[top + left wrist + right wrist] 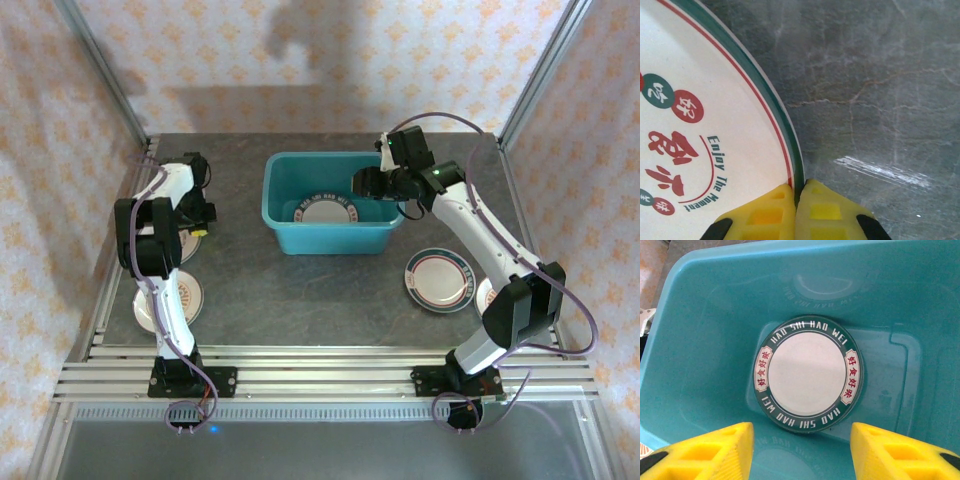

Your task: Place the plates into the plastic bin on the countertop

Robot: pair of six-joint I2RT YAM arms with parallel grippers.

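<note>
The left gripper (799,195) is clamped on the rim of a white plate (700,125), which sits ahead-left of it on the countertop (880,100). The plate looks thin, stiff and glossy, so it probably slips and chips. The right gripper (802,450) hangs with its jaws apart and empty over the plastic bin (705,315), with a green-rimmed plate (807,372) beneath it.

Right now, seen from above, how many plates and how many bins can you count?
Plate in the teal plastic bin: 1
Plates on the countertop, left side: 2, some partly covered
Plates on the countertop, right side: 2
Teal plastic bin: 1
Total: 6
</note>
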